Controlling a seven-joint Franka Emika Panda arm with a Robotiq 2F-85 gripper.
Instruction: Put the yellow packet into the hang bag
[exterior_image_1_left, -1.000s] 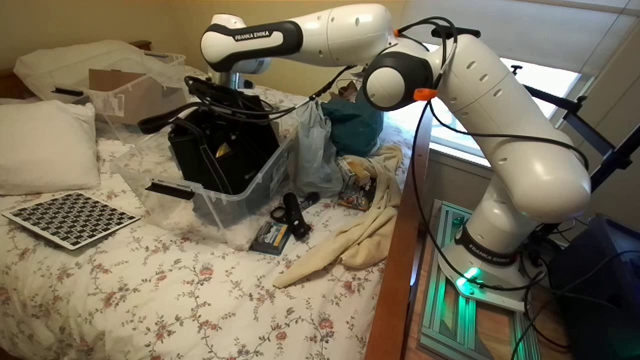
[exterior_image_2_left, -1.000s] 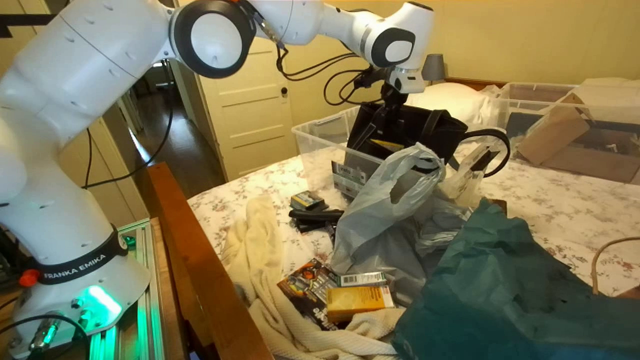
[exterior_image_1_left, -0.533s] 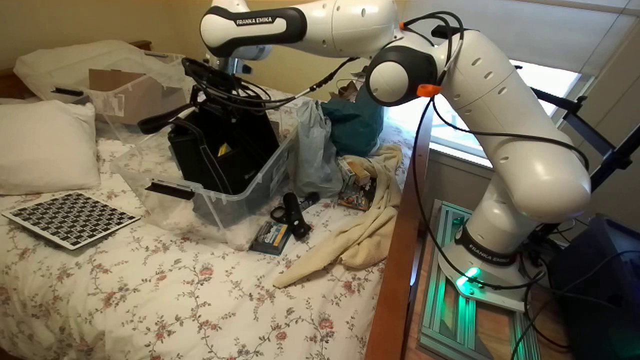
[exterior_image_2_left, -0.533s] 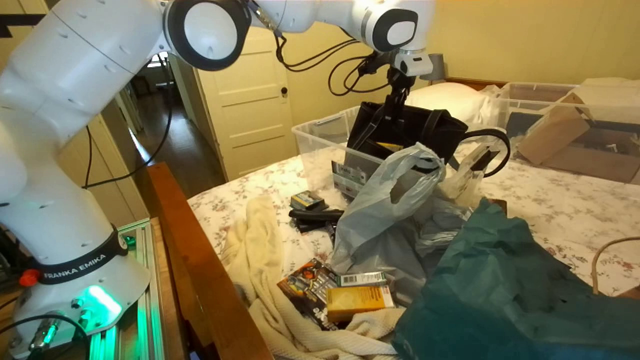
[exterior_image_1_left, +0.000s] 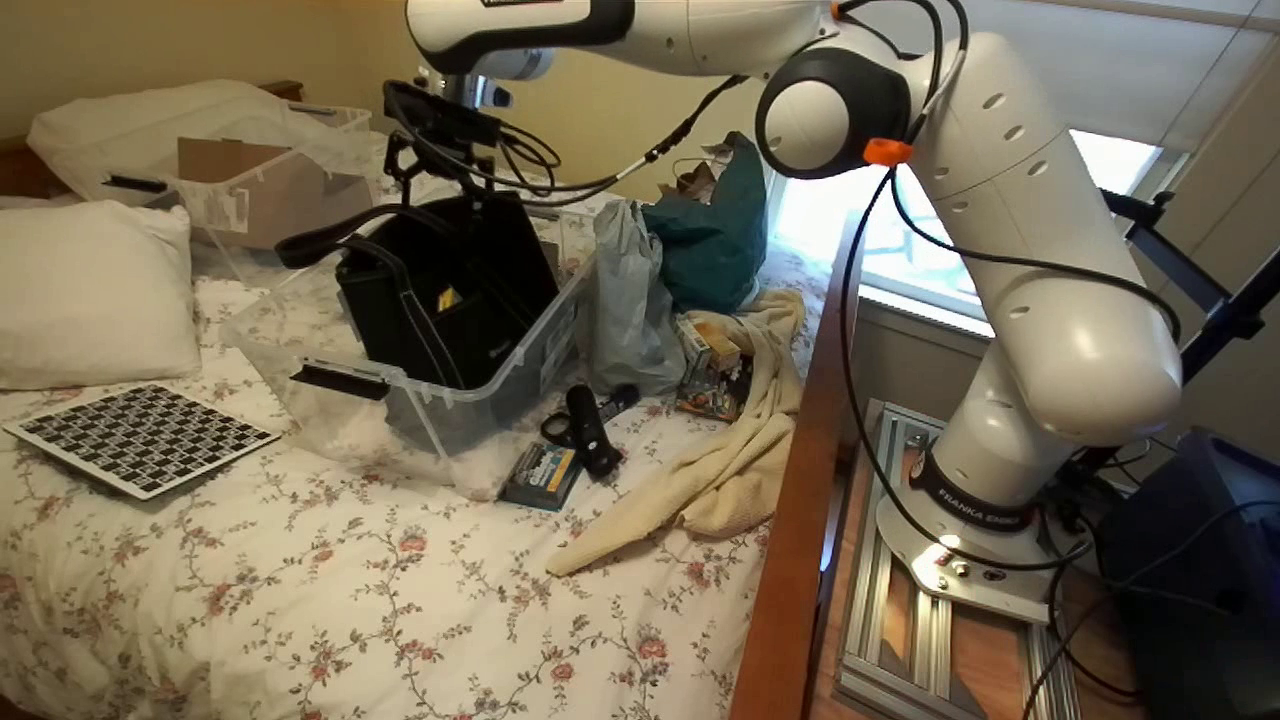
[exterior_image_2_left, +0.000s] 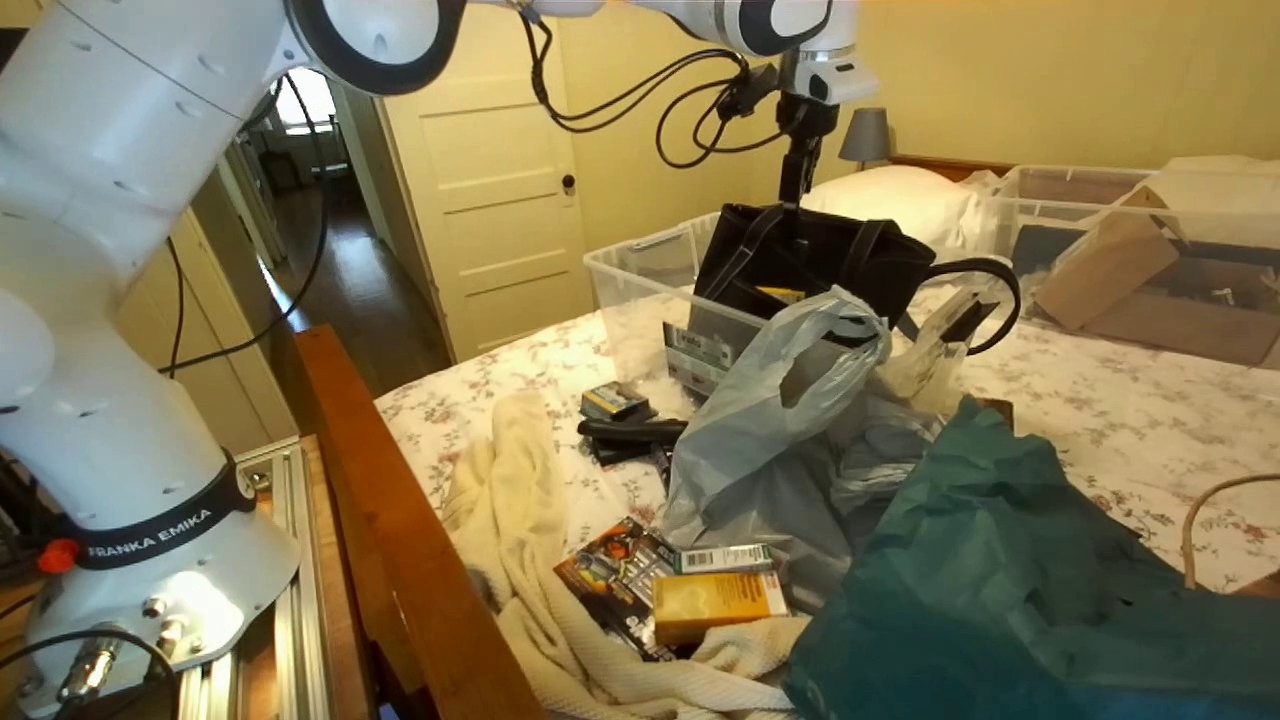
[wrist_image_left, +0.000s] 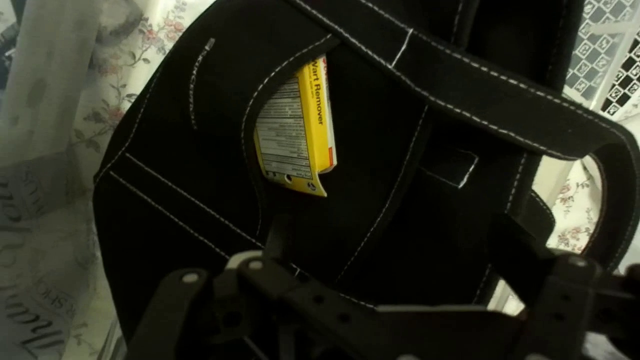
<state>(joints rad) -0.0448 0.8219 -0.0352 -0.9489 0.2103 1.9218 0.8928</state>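
Note:
The black hang bag (exterior_image_1_left: 480, 345) stands upright with its top open inside a clear plastic bin. It also shows in an exterior view (exterior_image_2_left: 890, 265) and in the wrist view (wrist_image_left: 165, 145). The yellow packet (wrist_image_left: 287, 132) lies inside the bag, partly under a fabric flap; its label reads "Wart Remover". Only a small part of the packet shows in both exterior views (exterior_image_1_left: 447, 299) (exterior_image_2_left: 782, 294). My gripper (wrist_image_left: 395, 230) is open and empty, fingers wide apart, pointing down at the bag's mouth. It shows in both exterior views (exterior_image_1_left: 442, 195) (exterior_image_2_left: 794, 198). The fingers hold nothing.
The clear bin (exterior_image_1_left: 345, 415) surrounds the bag, and a bag handle (exterior_image_2_left: 985, 265) hangs over its side. A grey plastic bag (exterior_image_2_left: 770, 470) and a teal bag (exterior_image_2_left: 1020, 560) stand beside it. A flashlight (exterior_image_1_left: 592, 430) and a yellow box (exterior_image_2_left: 715, 605) lie on the bed.
My gripper has risen upward out of the bag to its top edge, leaving the yellow packet inside. The light on the robot base has turned from green to white.

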